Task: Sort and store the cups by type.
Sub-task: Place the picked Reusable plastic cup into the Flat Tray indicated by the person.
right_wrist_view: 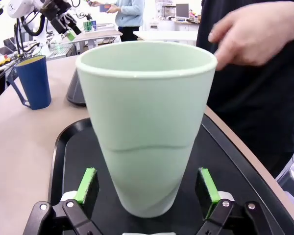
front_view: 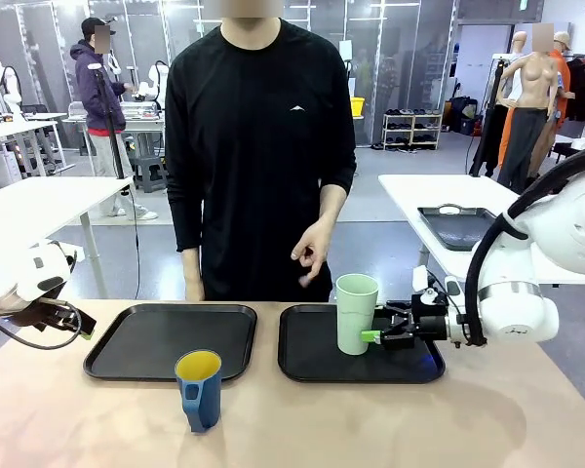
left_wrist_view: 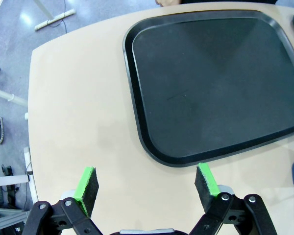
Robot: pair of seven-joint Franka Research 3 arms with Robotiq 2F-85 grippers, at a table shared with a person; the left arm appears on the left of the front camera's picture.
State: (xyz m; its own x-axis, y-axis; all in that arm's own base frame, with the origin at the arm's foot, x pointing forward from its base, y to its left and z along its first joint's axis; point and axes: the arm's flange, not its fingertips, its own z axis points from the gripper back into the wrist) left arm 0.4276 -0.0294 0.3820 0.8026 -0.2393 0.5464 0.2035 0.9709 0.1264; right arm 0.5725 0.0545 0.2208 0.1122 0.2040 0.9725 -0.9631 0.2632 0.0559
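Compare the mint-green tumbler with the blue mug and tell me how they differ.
Colour: the tumbler is pale mint green; the mug is dark blue with a yellow inside.
Shape: the tumbler is taller and has no handle; the mug is shorter, with a handle.
Place: the tumbler stands on the right tray; the mug stands on the bare table, in front of the left tray.
Both stand upright, mouths up.

One mint tumbler [front_view: 356, 314]; one blue mug [front_view: 200, 392] — two black trays [front_view: 146, 341] [front_view: 312, 356]
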